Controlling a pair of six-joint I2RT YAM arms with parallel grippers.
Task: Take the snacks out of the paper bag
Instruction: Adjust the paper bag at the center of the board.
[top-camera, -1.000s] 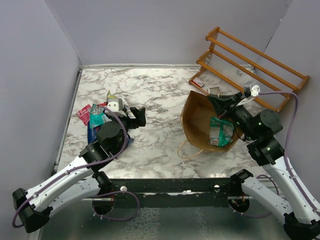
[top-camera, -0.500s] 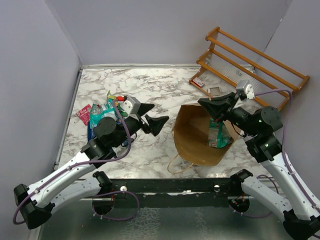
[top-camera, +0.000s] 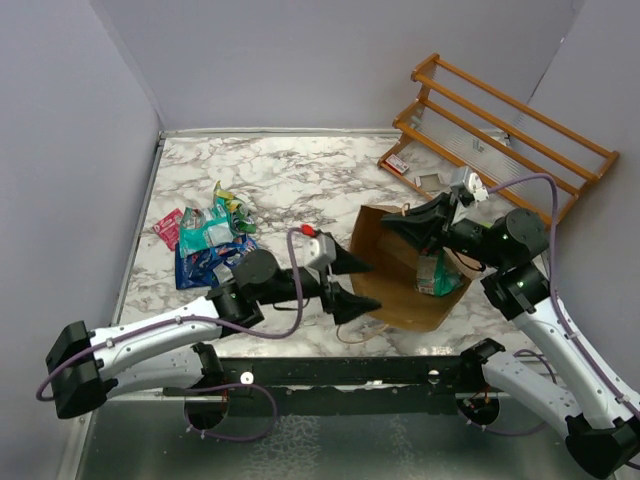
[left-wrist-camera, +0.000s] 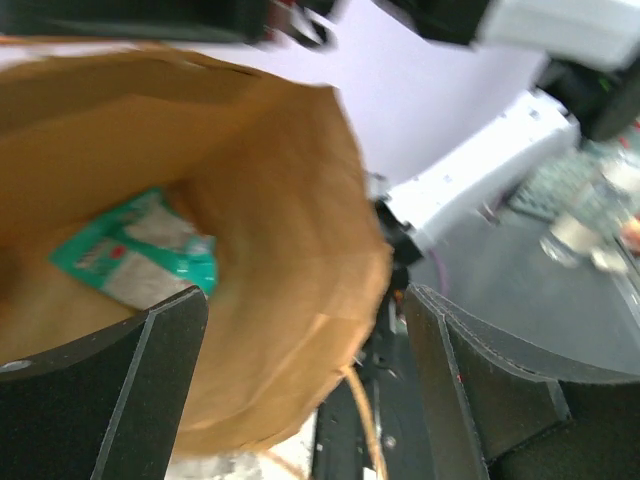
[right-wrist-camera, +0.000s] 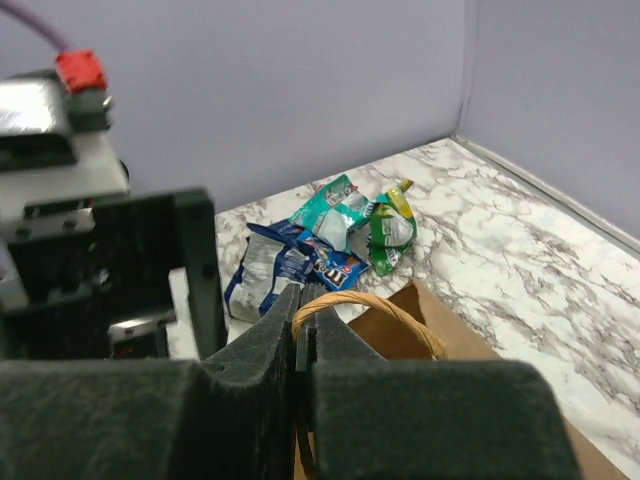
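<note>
The brown paper bag (top-camera: 400, 300) lies tilted at centre right, mouth toward the left. My right gripper (top-camera: 387, 224) is shut on its twisted-paper handle (right-wrist-camera: 372, 300) at the bag's upper rim (right-wrist-camera: 455, 335). One green packet (top-camera: 436, 272) lies inside the bag and shows in the left wrist view (left-wrist-camera: 140, 255). My left gripper (top-camera: 375, 287) is open and empty at the bag's mouth, its fingers (left-wrist-camera: 90, 390) standing either side of the bag's near rim (left-wrist-camera: 300, 330). Several snacks (top-camera: 212, 240) lie in a pile at the left, blue and green (right-wrist-camera: 320, 245), with a small red packet (top-camera: 168, 228) beside them.
A wooden slatted rack (top-camera: 500, 130) leans at the back right, with a small red-labelled item (top-camera: 397, 164) at its foot. Purple walls close in the left, back and right. The bag's second handle loop (top-camera: 352, 335) lies near the table's front edge.
My left arm has swung right from the snack pile to the bag's mouth, jaws open. My right gripper has drawn the bag's handle slightly leftward, shifting the bag a little with it.
</note>
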